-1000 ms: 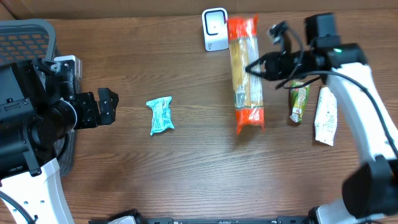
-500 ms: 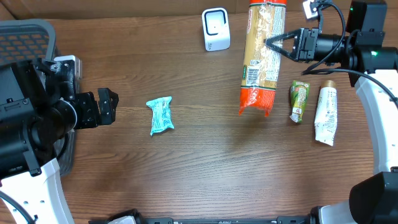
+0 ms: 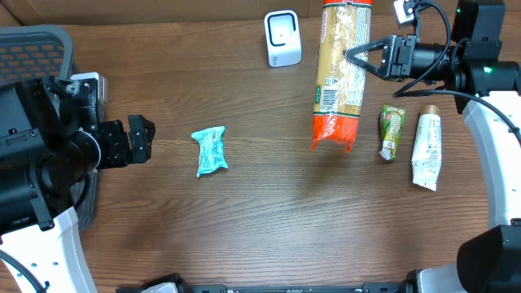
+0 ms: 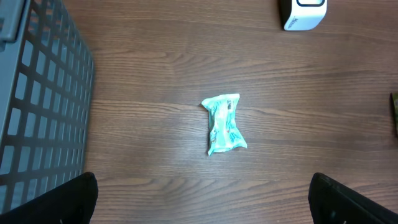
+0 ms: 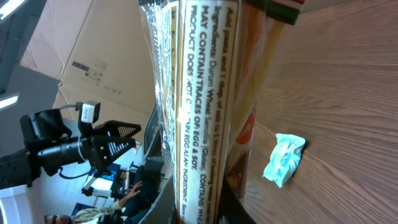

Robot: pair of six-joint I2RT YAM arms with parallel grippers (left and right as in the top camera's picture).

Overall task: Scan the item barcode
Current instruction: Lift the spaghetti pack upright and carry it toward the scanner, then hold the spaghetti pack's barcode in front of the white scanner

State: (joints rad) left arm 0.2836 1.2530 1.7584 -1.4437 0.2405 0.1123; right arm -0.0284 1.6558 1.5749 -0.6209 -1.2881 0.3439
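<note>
Overhead, I am seeing the right gripper [image 3: 358, 59] pinching the pasta [image 3: 335, 81] at its fingertips, long axis running crosswise to them, orange end pointing nearward.

Bench [image 3: 260, 232], wood grain. Teal packet [image 3: 211, 151] left of centre, alone. Green sachet [image 3: 391, 133] just beside white tube [image 3: 426, 152], right side. Grey mesh basket [image 3: 37, 41] far left.

A brown wood-grain bench [image 3: 269, 228] fills the overhead and left wrist views, evenly lit. Tan cardboard [image 3: 163, 8] runs along the top edge of the overhead frame. In the right wrist view, large cardboard boxes [image 5: 93, 56] stand at upper left, with a bright light strip [image 5: 12, 7] in that corner.
</note>
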